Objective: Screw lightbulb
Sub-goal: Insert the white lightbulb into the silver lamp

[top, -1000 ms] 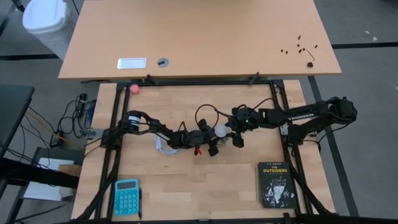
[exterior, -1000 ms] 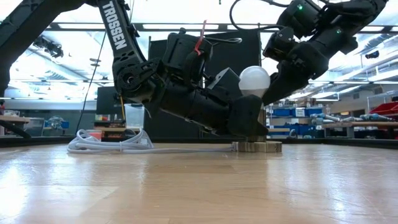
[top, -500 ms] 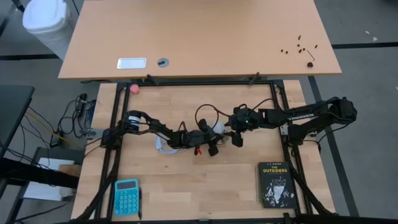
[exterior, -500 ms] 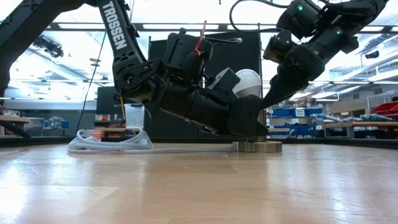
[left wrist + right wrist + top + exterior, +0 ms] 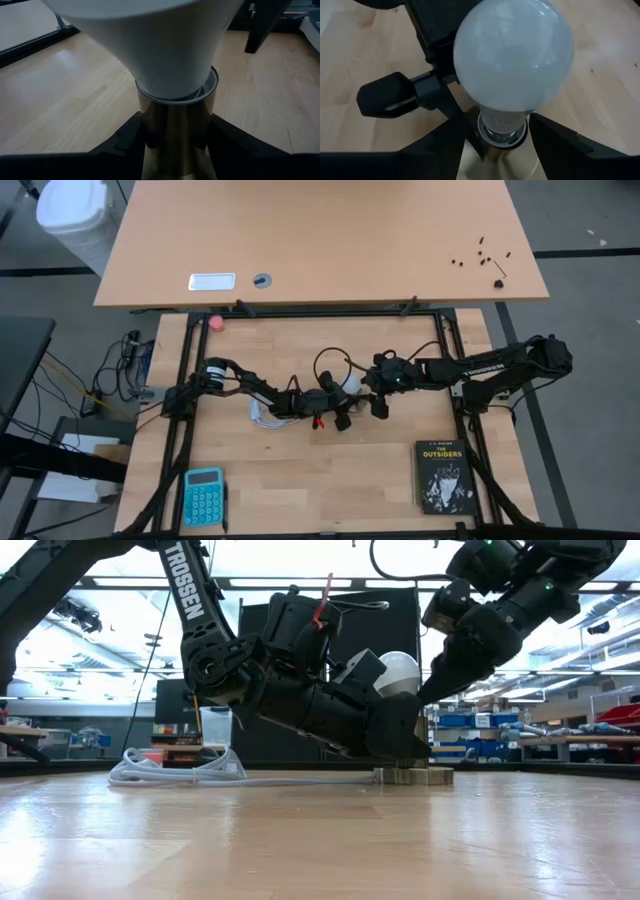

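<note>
Bulb-to-socket joint was mostly hidden. In the high view both gripper bodies covered it; only a sliver of the white frosted pear-shaped lightbulb (image 5: 352, 384) showed between them, just right of table centre. In the low view the left arm's black housing blocked the bulb's lower half (image 5: 398, 673), so only the globe's top was visible. The left wrist view cut the globe off at the frame edge (image 5: 150, 45), showing only its taper.

The brass-coloured cylindrical socket (image 5: 175, 130) stood upright on a round wood-like base disc (image 5: 413, 776), and the bulb's neck sat in the socket's mouth. How deep the greyish threaded base (image 5: 502, 127) was seated could not be told.

Left gripper (image 5: 175, 137): one, clamped on the socket barrel, a dark finger pressed against each side. It reached in from 9 o'clock.

Right gripper (image 5: 500, 135): one, reaching in from 3 o'clock, fingers straddling the bulb's neck. Whether the pads actually touched the neck could not be told.

Other items, counted:
- one coil of white cord (image 5: 175, 772) behind the left arm, its run to the disc partly hidden
- one teal calculator (image 5: 204, 496) at 7 o'clock
- one black paperback book (image 5: 444, 476) at 5 o'clock
- one small pink ball (image 5: 215, 323) at 11 o'clock
</note>
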### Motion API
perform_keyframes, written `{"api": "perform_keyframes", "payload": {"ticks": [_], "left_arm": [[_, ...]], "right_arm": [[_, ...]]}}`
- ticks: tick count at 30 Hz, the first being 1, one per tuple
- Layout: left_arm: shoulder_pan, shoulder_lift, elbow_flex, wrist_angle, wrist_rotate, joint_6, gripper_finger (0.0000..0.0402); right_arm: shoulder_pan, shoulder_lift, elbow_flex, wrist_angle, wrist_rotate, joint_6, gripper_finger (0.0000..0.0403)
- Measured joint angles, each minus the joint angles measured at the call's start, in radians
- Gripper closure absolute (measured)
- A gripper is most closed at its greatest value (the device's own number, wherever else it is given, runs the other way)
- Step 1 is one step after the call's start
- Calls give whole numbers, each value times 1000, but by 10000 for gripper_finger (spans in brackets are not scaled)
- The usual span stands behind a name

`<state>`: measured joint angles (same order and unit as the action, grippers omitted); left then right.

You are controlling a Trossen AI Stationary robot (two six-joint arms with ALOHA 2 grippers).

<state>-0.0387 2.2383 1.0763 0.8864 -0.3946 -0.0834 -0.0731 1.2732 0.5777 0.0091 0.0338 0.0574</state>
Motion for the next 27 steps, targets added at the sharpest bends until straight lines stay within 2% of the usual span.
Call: {"api": "perform_keyframes", "payload": {"ticks": [5,10,13,19,24,27], "left_arm": [[0,0,0,0,0,0,231],[0,0,0,0,1,-1,231],[0,0,0,1,1,0,231],[0,0,0,3,6,0,231],[0,0,0,2,8,0,231],[0,0,0,0,8,0,231]], "right_arm": [[14,0,0,16,4,3,176],[39,1,0,51,71,-6,177],[36,1,0,59,72,-12,171],[20,74,0,131,-2,-54,138],[4,123,0,167,-9,-53,104],[6,125,0,201,-6,-59,96]]}}
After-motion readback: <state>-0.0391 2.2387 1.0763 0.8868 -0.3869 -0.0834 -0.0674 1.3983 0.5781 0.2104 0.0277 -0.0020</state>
